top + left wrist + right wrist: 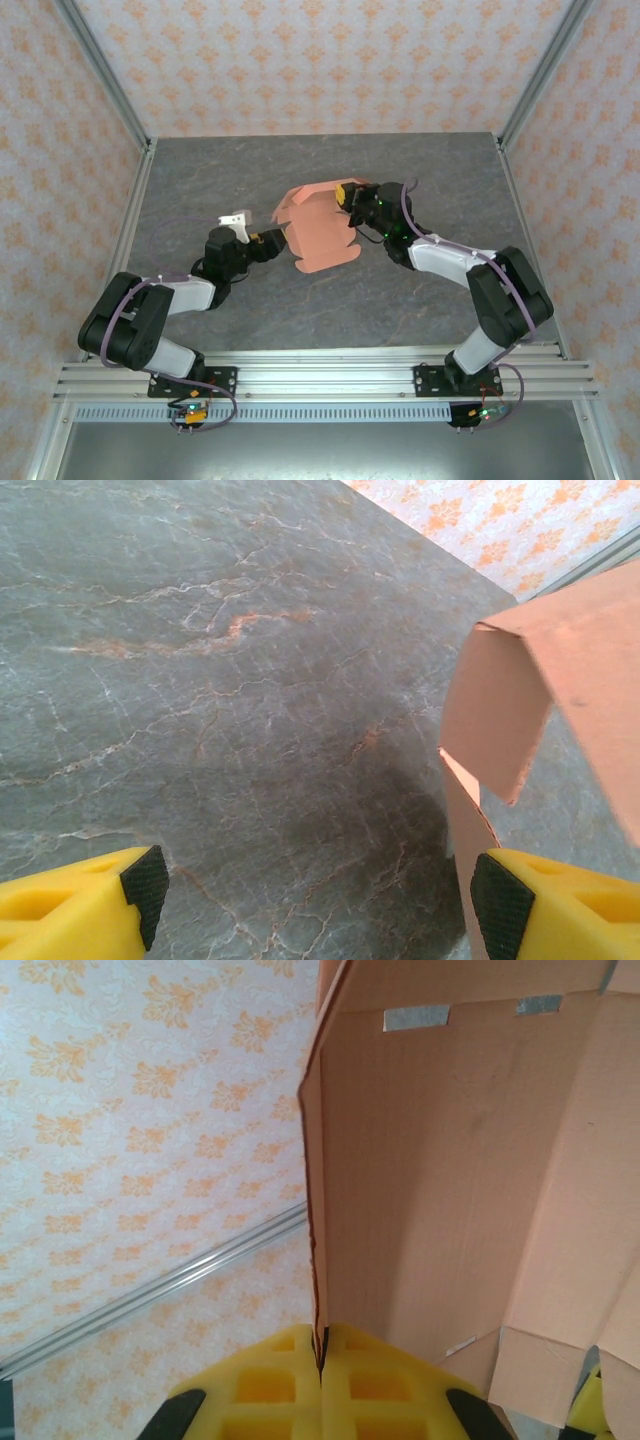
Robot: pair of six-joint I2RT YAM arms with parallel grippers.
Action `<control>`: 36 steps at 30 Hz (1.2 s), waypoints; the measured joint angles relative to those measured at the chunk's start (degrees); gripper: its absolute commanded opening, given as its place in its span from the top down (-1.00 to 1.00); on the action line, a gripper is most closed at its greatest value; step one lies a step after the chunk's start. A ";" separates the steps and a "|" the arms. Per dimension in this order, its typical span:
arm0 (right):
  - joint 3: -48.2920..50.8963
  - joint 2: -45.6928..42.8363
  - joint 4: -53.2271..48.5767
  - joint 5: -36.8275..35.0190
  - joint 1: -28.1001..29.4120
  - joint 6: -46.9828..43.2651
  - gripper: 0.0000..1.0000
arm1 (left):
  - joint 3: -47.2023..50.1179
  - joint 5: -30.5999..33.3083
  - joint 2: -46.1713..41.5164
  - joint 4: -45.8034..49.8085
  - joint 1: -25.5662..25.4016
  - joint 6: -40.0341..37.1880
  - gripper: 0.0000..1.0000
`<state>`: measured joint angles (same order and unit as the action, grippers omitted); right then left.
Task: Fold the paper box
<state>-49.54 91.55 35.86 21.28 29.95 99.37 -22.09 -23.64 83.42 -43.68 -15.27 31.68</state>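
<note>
Paper box (318, 235) sits mid-desk between the two arms: a part-folded orange sheet standing up on edge, panels creased, a side flap hanging loose. Right hand (347, 196) is clenched on it. Its wrist view shows both pads pressed together on one thin card edge, with the panel rising straight away from them. Left hand (268, 239) is released, jaws wide apart, nothing between them, bare desk (220, 700) under the gap. Key relation: the sheet lies immediately right of the left hand, long axis running near-to-far in the top view with a slight slant, so the left hand faces its left long edge. In the left wrist view the lowest strip of card comes down just beside the right finger (503, 905), at the margin of the gap rather than inside it; can't tell if they touch. My read: left hand is the free one and needs a small shift right to take that edge. Can't tell whether the bottom edge rests on the desk.
</note>
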 measured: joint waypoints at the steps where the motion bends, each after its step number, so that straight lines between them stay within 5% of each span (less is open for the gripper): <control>1: 0.11 -0.02 -0.11 0.15 0.04 -0.02 1.00 | 0.00 0.02 -0.07 0.02 0.00 -0.02 -0.65; 21: 3.08 -0.33 -1.57 0.85 0.28 -0.15 1.00 | -1.46 8.90 -4.17 10.32 0.00 -1.68 -0.67; 36: 3.06 -0.52 -2.49 0.57 3.43 -1.07 1.00 | -4.35 4.50 -1.44 10.08 -2.38 -3.15 -0.65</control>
<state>-46.48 91.02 33.36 21.85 33.39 98.30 -26.44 -19.14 81.97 -33.61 -17.65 28.53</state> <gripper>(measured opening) 0.050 0.827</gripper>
